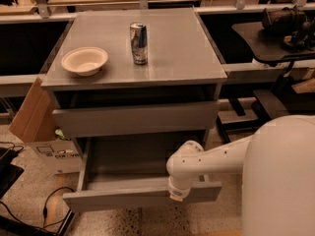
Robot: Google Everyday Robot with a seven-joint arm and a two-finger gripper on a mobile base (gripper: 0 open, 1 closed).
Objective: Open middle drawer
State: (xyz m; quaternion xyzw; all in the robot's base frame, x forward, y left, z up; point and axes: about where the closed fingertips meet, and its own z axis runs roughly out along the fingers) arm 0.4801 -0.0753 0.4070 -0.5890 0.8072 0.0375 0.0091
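The middle drawer (140, 196) is the wide grey one under the top drawer (135, 118). It stands pulled well out of the grey cabinet, and its shallow box body (133, 163) shows empty inside. My gripper (176, 195) is at the end of the white arm (211, 159). It sits on the top edge of this drawer's front panel, right of its middle. Any drawer below is hidden by the open one.
A cream bowl (84, 60) and a drink can (139, 43) stand on the cabinet top (182, 48). A cardboard box (34, 114) leans at the cabinet's left, with cables (47, 210) on the floor. A dark table with gear (275, 33) is at the right. My white body (280, 181) fills the lower right.
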